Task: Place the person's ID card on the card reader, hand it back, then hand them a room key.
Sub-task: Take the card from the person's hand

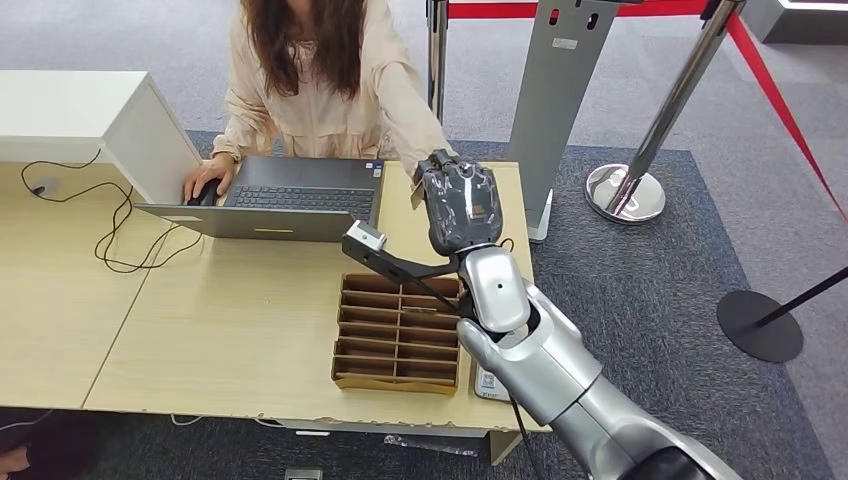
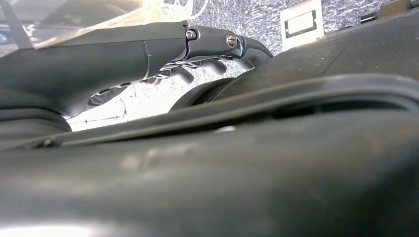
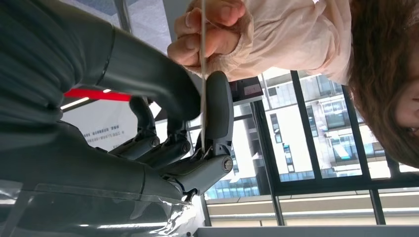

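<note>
Right robot hand (image 1: 459, 207) raised at desk (image 1: 230, 320) edge, meeting person's hand (image 1: 436, 160).

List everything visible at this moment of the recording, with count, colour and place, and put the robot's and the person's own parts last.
card: one, pale, seen edge-on, pinched by both the right hand and the person's hand
laptop: one, grey, open on the table in front of the person
divided tray: one, brown cardboard, on the table near its front edge
cable: one, black, looped on the table's left part
table: one, light wood
stanchion posts: silver, red tape between them, on the grey carpet
right hand: one, dark grey, raised over the table's far right corner
left hand: one, dark, hanging low
person's hand: one, at the card's far end
</note>
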